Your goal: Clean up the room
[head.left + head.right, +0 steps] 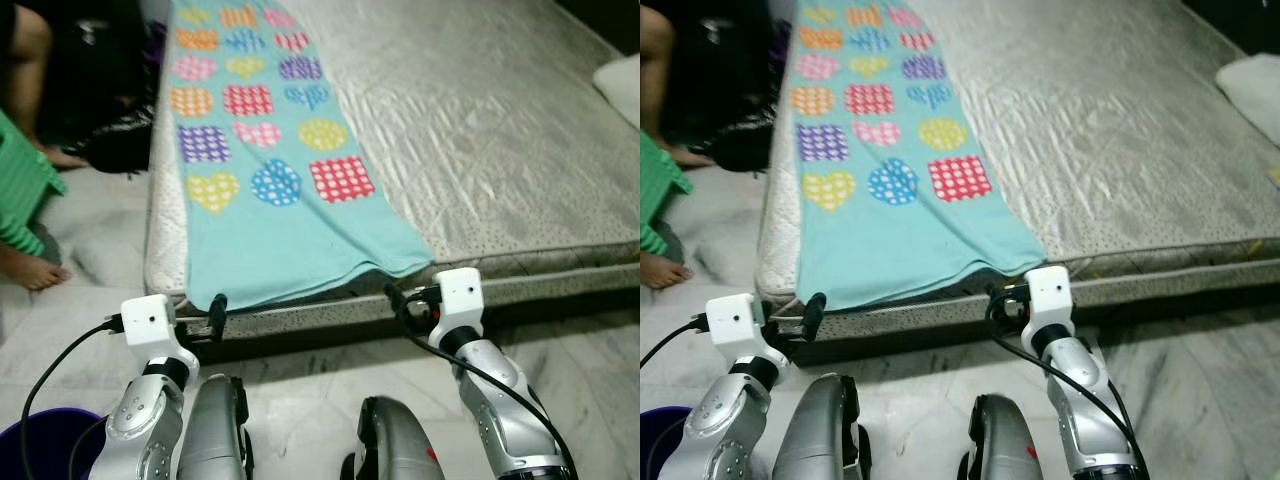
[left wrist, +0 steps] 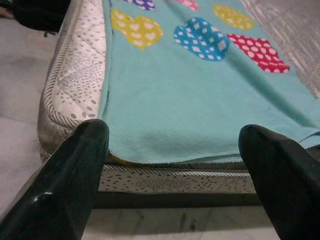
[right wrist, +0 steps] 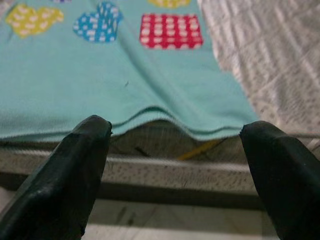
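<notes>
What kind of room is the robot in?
Most likely a bedroom: a bare mattress lies low on a marble floor, with a turquoise blanket patterned in hearts and squares spread along it.

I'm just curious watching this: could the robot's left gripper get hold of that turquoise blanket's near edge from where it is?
Probably yes. The left gripper is open, just short of the blanket hem at the mattress edge, with nothing between.

head views look down, wrist views near, sharing blanket [image 1: 270, 160] edge
</notes>
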Controlling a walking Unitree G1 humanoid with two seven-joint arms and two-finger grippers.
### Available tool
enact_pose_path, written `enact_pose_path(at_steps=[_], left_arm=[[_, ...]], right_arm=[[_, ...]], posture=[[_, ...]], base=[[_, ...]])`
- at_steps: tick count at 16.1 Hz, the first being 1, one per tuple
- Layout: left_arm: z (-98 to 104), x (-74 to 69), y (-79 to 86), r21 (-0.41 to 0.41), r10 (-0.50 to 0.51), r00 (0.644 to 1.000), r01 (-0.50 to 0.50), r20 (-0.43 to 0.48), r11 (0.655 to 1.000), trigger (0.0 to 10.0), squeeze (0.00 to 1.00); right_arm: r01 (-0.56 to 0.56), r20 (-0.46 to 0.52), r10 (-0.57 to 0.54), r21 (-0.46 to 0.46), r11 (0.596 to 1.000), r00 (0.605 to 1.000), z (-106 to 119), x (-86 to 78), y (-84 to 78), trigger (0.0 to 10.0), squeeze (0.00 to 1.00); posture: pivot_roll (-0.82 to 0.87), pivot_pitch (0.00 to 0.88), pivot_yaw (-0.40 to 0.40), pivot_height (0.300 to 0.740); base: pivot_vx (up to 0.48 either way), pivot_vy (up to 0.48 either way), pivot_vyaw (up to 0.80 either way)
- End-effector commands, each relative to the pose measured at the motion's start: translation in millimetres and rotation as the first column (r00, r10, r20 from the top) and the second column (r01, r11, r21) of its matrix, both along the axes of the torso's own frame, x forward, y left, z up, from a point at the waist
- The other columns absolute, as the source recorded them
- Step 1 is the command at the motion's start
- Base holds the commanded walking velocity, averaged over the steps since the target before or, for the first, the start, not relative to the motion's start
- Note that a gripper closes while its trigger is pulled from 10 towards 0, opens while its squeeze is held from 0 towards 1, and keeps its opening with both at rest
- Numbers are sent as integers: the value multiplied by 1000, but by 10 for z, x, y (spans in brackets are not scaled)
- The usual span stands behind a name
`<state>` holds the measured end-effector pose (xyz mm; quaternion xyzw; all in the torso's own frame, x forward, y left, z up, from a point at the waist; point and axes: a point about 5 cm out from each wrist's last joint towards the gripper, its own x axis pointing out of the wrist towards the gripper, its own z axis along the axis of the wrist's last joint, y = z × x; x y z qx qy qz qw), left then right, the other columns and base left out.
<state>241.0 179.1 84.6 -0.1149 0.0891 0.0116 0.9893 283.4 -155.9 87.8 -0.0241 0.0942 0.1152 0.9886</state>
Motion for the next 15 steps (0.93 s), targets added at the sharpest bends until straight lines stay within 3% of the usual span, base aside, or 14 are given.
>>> enact_pose_path(at_steps=[1,8,12,15], left_arm=[[15,-37,-17,1,-5,1000,5,-8,1000,10000,0],[71,-56,-105,-14,-59,998,59,15,998,10000,0],[115,-27,-96,-18,-77,996,78,47,997,10000,0],[129,-25,-93,-21,-80,995,81,57,996,10000,0]], right_arm=[[-10,5,10,0,1000,1000,31,-38,5,10000,0],[-40,6,40,47,998,999,58,-55,73,10000,0],[-49,12,48,55,997,999,74,-25,96,10000,0],[-52,13,51,60,997,999,71,1,109,10000,0]], posture=[[-43,257,-67,606],[-38,261,-56,521],[-32,251,-56,521],[-28,239,-55,521]], base=[[0,0,0],[0,0,0],[0,0,0],[303,0,0]])
